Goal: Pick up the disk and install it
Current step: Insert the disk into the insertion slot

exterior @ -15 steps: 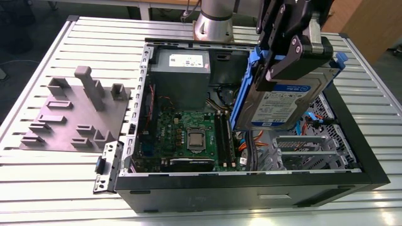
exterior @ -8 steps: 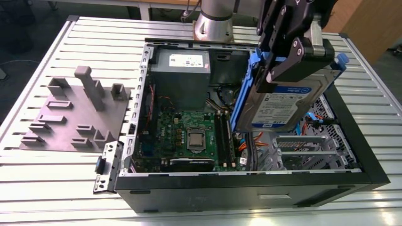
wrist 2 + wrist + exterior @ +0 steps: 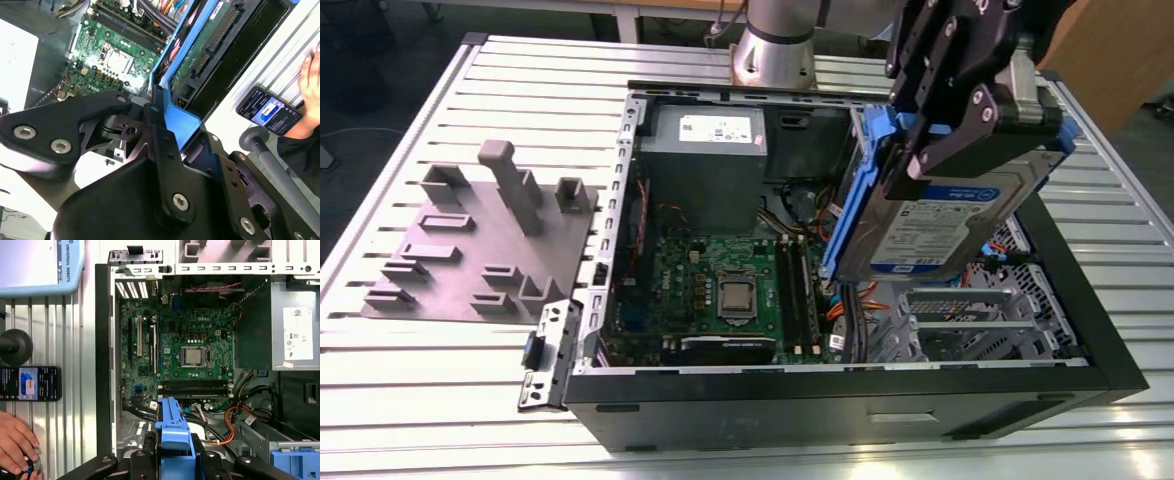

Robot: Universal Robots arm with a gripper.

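In the exterior view my gripper (image 3: pixel 970 135) is shut on the disk (image 3: pixel 947 225), a silver-grey drive with a white-and-blue label and blue rails. It hangs on edge, label facing the camera, above the open computer case (image 3: pixel 854 385) at the exterior view's right, over the drive bay area. The first wrist view looks straight down past the disk's blue rail (image 3: pixel 172 432), clamped between the black fingers (image 3: pixel 145 460). The second wrist view has the disk's green circuit board and connector side (image 3: pixel 210 47) and the blue rail (image 3: pixel 182 125) in the grip.
Inside the case lie the motherboard (image 3: pixel 720 285), a grey power-supply box (image 3: pixel 707 150), cables and a silver drive cage (image 3: pixel 974 320). A grey fixture plate (image 3: pixel 480 240) lies at the exterior view's left. A phone (image 3: pixel 30 383) and a person's hand (image 3: pixel 17 442) rest on the slatted table.
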